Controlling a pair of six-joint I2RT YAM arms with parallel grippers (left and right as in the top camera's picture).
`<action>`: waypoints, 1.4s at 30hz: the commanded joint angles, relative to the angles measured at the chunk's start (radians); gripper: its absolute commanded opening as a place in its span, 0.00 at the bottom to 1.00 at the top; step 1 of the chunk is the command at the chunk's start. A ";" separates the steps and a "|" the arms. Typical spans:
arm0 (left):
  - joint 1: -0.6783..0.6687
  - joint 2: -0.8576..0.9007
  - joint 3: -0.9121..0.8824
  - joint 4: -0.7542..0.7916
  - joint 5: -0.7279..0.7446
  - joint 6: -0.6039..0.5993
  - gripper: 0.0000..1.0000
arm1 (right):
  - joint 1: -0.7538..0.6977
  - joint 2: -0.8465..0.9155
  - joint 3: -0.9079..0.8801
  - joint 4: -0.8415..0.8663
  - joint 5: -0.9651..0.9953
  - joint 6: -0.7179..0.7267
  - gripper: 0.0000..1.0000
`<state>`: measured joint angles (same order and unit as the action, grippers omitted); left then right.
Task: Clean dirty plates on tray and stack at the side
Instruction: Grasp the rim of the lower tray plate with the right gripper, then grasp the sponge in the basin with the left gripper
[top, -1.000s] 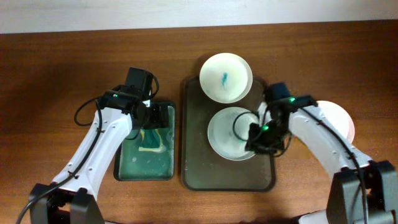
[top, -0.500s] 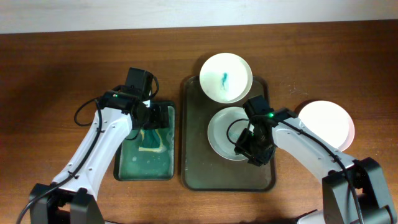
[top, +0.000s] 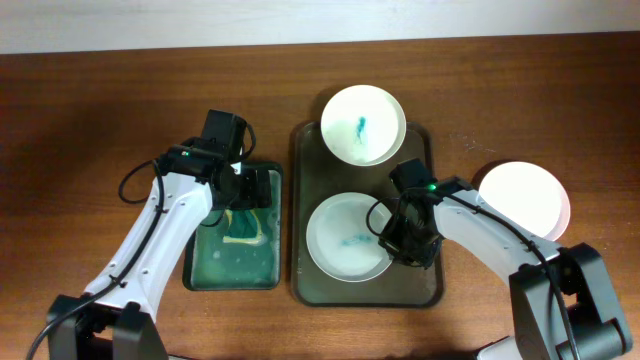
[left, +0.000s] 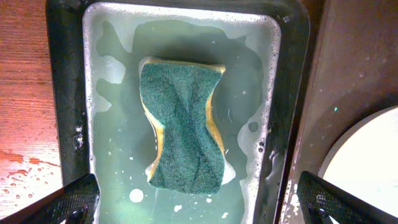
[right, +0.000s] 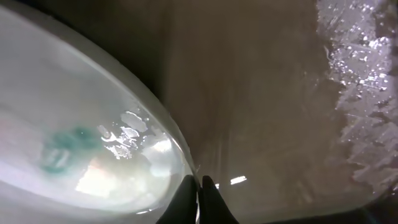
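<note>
A white plate with a teal smear (top: 345, 238) lies on the front half of the dark tray (top: 300, 160). My right gripper (top: 393, 241) is shut on its right rim; the wrist view shows the fingers (right: 199, 188) pinching the rim of the plate (right: 74, 143). A second white plate with a teal stain (top: 363, 124) sits at the tray's back. A clean white plate (top: 522, 198) lies on the table to the right. My left gripper (top: 243, 188) is open above the soapy basin (left: 68, 74), over the green sponge (left: 181, 124), with the fingertips (left: 199, 200) apart.
The basin of soapy water (top: 200, 272) stands left of the tray. Water drops lie on the wood left of the basin (left: 25, 168). The tray's right side is wet (right: 360, 81).
The right gripper has dragged the smeared plate left and toward the tray's front, and its teal smear now shows. The left arm has not moved.
</note>
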<state>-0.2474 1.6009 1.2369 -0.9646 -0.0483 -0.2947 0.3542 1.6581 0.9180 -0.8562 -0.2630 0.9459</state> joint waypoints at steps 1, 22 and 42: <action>0.001 -0.010 0.003 -0.002 0.008 0.005 1.00 | 0.000 0.004 0.023 -0.010 -0.011 -0.143 0.04; 0.001 -0.010 0.003 -0.008 0.008 0.005 1.00 | -0.190 0.035 0.028 0.076 0.026 -0.454 0.44; 0.002 0.073 -0.225 0.254 -0.027 -0.044 0.60 | -0.191 0.060 0.091 0.154 0.162 -0.863 0.06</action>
<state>-0.2474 1.6077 1.0786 -0.7383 -0.0597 -0.2989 0.1623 1.7214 0.9974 -0.6952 -0.1123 0.1020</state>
